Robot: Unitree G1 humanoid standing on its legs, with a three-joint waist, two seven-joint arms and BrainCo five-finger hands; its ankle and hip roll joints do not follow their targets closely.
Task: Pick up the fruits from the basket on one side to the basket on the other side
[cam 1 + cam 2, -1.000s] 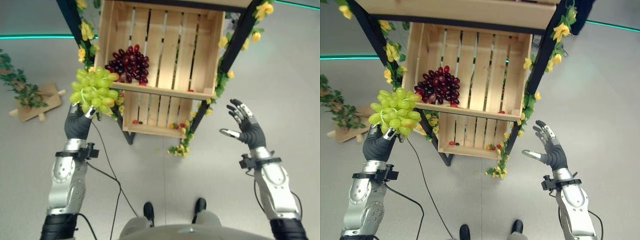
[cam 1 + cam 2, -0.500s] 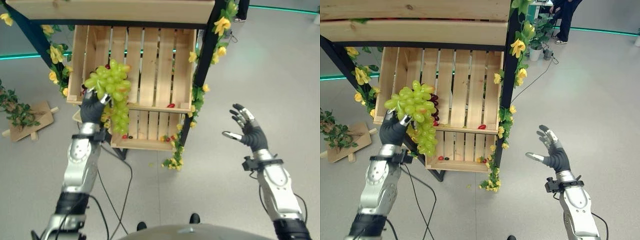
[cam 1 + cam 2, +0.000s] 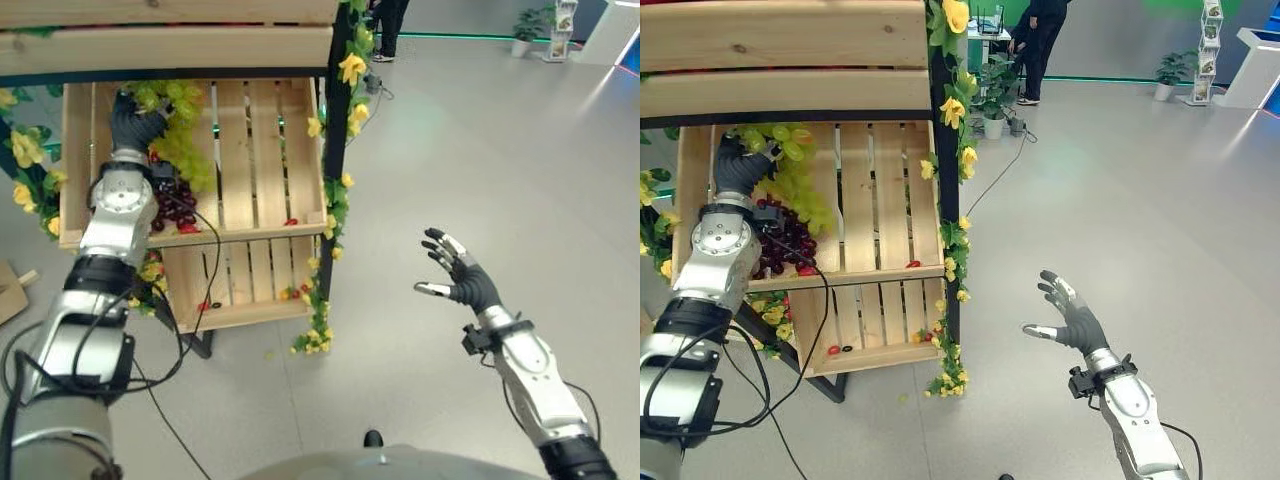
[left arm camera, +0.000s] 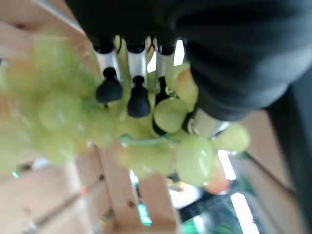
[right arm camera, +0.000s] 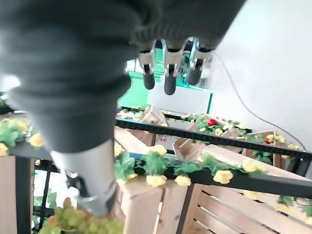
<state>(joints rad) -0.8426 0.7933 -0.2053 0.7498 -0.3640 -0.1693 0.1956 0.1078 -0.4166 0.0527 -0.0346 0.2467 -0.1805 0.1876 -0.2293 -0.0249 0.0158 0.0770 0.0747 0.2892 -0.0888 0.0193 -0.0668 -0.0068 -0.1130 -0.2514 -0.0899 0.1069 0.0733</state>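
My left hand (image 3: 133,112) is raised inside the upper wooden crate (image 3: 262,150) of the rack, shut on a bunch of green grapes (image 3: 183,137) that hangs down from it. In the left wrist view the fingers (image 4: 139,100) curl round the green grapes (image 4: 161,146). A bunch of dark red grapes (image 3: 178,206) lies on the crate floor just below the green bunch. My right hand (image 3: 460,283) floats open over the floor, well right of the rack and away from any fruit.
The lower crate (image 3: 245,285) holds a few small red fruits. Black rack posts carry yellow flowers and leaves (image 3: 335,190). A wooden shelf (image 3: 170,45) runs above the upper crate. A person (image 3: 1035,40) stands far behind, near potted plants.
The camera has swung so the rack sits further left. My left hand has carried the green grapes up and into the upper crate, over the red bunch. The right hand stays open.
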